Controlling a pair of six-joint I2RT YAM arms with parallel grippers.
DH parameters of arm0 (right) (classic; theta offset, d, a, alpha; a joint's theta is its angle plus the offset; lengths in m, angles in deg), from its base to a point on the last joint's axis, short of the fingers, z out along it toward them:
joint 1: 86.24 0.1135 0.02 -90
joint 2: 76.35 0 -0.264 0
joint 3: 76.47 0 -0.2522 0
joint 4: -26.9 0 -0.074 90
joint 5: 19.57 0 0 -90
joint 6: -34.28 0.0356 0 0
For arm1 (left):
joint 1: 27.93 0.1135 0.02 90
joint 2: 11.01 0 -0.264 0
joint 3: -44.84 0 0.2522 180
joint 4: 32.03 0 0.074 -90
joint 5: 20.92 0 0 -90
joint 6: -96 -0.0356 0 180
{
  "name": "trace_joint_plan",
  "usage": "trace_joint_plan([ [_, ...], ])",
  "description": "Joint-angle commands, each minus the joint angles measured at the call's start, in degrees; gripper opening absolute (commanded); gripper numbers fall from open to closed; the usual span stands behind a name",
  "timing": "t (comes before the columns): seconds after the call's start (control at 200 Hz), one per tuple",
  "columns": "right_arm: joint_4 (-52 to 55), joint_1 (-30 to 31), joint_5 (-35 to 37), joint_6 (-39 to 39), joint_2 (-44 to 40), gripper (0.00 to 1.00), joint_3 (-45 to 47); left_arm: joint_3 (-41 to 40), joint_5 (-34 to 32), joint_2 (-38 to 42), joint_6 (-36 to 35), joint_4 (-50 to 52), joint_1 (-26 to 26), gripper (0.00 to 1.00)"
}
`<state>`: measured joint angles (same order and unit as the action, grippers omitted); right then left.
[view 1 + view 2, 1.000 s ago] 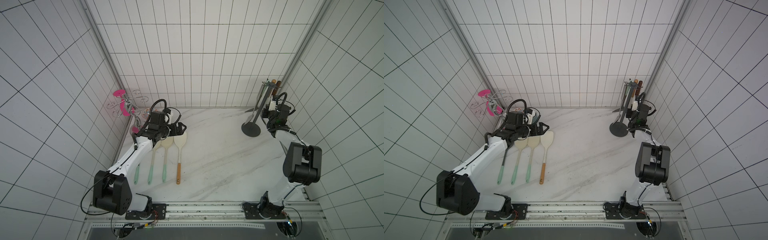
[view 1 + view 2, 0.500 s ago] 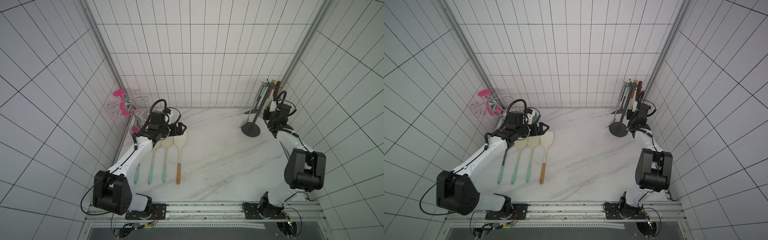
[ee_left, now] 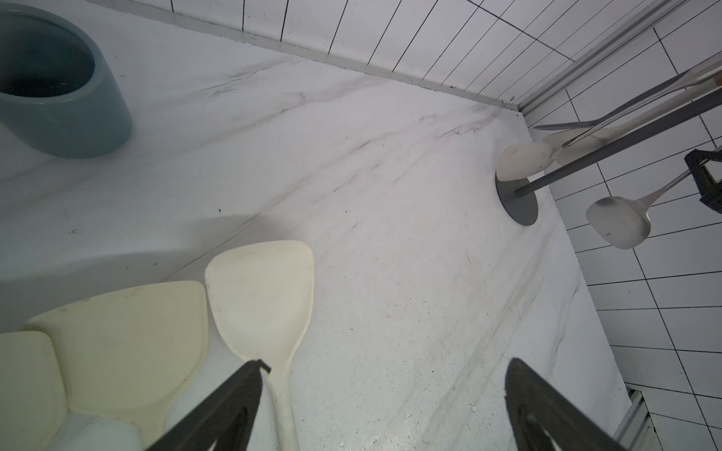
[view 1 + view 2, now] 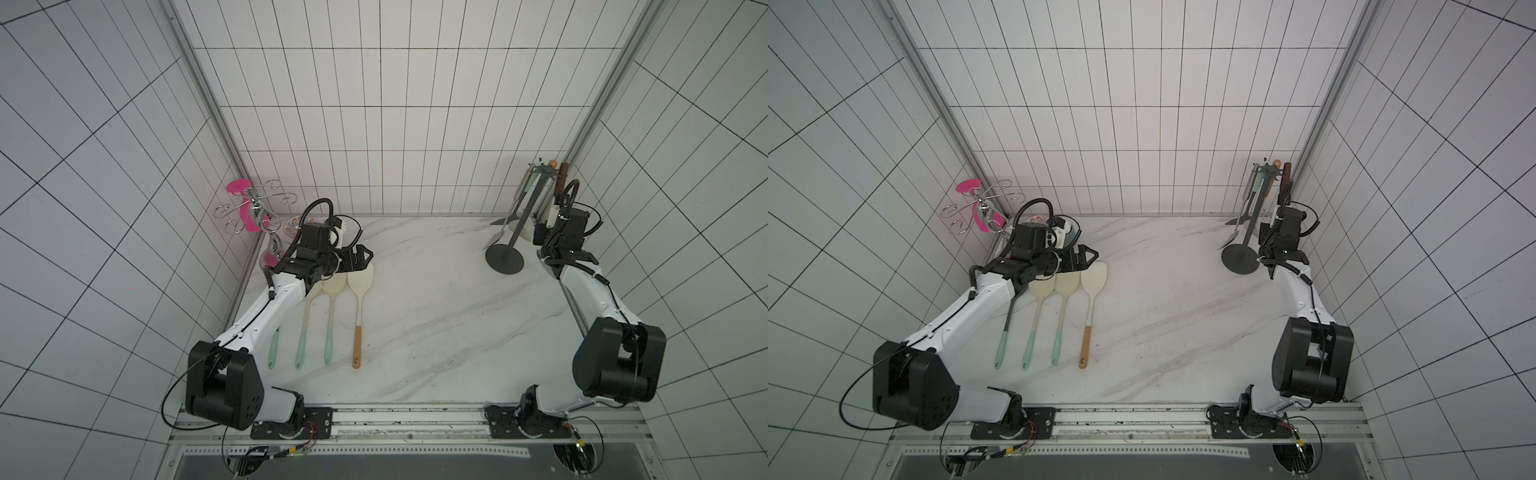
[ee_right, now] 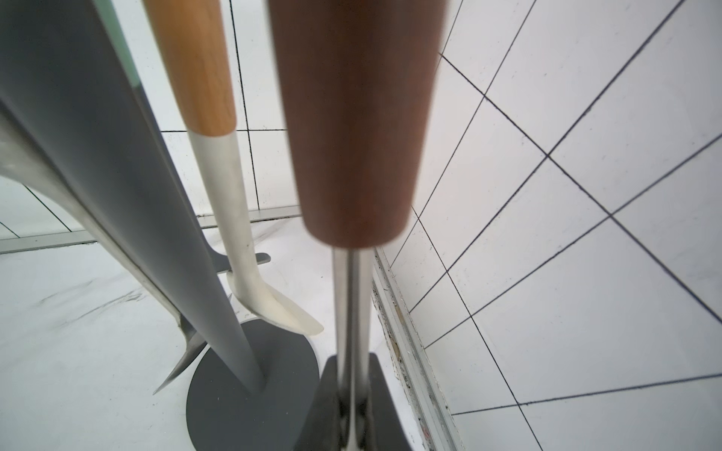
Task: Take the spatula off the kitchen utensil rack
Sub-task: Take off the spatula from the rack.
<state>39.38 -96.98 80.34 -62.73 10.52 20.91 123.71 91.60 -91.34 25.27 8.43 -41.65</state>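
Top views overhead, looking down, wrist views low, sharing utensil rack (image 3: 625, 143) (image 5: 129, 195)

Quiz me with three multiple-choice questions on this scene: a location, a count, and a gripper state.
1. Where does the kitchen utensil rack stand? A far right corner of the table; B far left corner; C table centre.
2. How many utensils lie flat on the table? A two; B four; C six.
3. The right gripper is: A open and empty; B shut on the brown-handled spatula, at its metal shaft; C shut on the rack's pole.
Answers: 1 A, its base sits by the right arm. 2 B, three green handles, one wooden. 3 B, the right wrist view shows the clamp.
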Motion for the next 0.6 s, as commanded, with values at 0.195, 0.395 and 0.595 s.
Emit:
trace_joint_plan([
  [0.195,-3.0,0.1,2.3,-1.6,-5.9,0.0,-5.1,-0.5,0.5,0.0,-0.2,-1.9,0.2,0.98],
  [0.395,-1.3,-1.2,0.4,-5.3,-6.7,0.0,-4.7,-0.6,0.7,0.0,-0.2,-2.0,0.0,0.98],
  [0.595,-3.4,-6.7,-12.0,-1.9,-6.1,0.0,-4.2,-0.6,0.7,-0.1,-0.3,-2.0,-0.2,0.98],
])
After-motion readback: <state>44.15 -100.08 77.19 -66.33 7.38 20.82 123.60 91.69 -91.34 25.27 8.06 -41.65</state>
